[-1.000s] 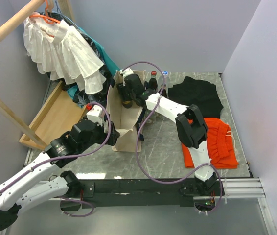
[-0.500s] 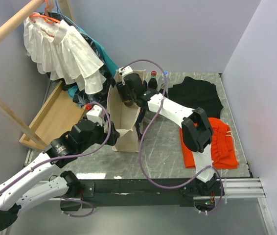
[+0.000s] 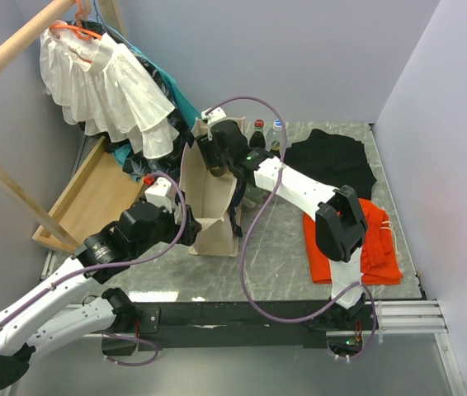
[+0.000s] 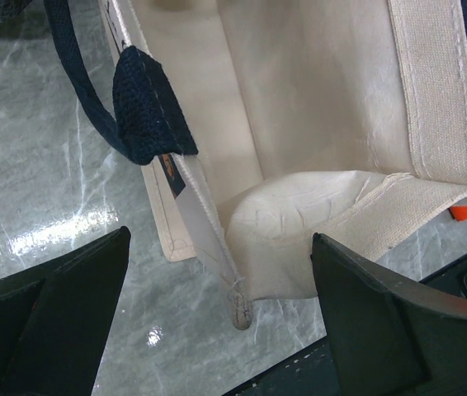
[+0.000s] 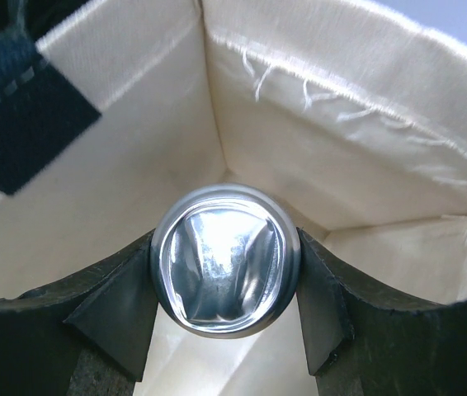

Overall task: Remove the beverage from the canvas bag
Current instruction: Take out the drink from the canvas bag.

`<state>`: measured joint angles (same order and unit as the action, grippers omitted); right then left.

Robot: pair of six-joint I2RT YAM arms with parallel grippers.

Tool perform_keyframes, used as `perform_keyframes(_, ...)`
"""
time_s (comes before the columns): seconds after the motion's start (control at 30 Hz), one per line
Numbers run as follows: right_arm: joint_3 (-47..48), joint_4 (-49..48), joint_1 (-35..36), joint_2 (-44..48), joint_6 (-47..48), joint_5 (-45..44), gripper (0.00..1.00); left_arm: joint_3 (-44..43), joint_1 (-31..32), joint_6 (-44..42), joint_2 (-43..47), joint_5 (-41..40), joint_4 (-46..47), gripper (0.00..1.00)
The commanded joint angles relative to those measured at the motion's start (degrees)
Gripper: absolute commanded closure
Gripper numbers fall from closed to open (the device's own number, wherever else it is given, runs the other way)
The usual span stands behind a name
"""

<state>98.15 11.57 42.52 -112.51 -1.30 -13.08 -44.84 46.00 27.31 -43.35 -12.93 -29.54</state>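
The cream canvas bag point(image 3: 209, 206) with navy strap handles point(image 4: 147, 107) stands upright at the table's middle left. My right gripper point(image 3: 214, 155) is at the bag's far top opening, shut on a beverage can. The right wrist view shows the can's silver end point(image 5: 225, 268) clamped between both fingers, with the bag's inner walls point(image 5: 341, 165) around it. My left gripper point(image 3: 187, 233) is open at the bag's near corner. In the left wrist view its fingers point(image 4: 68, 297) stand wide on either side of the bag's corner seam point(image 4: 238, 305), not touching it.
Two bottles point(image 3: 258, 134) point(image 3: 278, 132) stand to the right of the bag's far end. A black garment point(image 3: 332, 161) and an orange garment point(image 3: 370, 239) lie to the right. A white ruffled garment point(image 3: 106, 91) hangs on a wooden rail at the left, above a wooden tray point(image 3: 93, 194).
My right gripper has risen at the bag's far opening with the can in it, and its elbow has swung right. The left arm has not moved.
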Motion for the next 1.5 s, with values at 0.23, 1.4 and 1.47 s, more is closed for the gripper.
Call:
perform_keyframes(0.23, 8.02, 3.28, 1.42, 8.88, 0.77, -0.54, 1.00, -0.78, 0.32, -0.41, 0.46, 0.45, -1.66, 0.04)
perform_keyframes(1.4, 13.56, 12.24, 3.71, 21.10, 2.18, 2.98, 1.00, -0.86, 0.67, -0.33, 0.46, 0.53, -1.75, 0.04)
perform_keyframes(1.47, 13.13, 11.81, 3.71, 21.89, 2.00, 2.97, 1.00, -0.78, 0.67, -0.33, 0.55, 0.54, -1.75, 0.03)
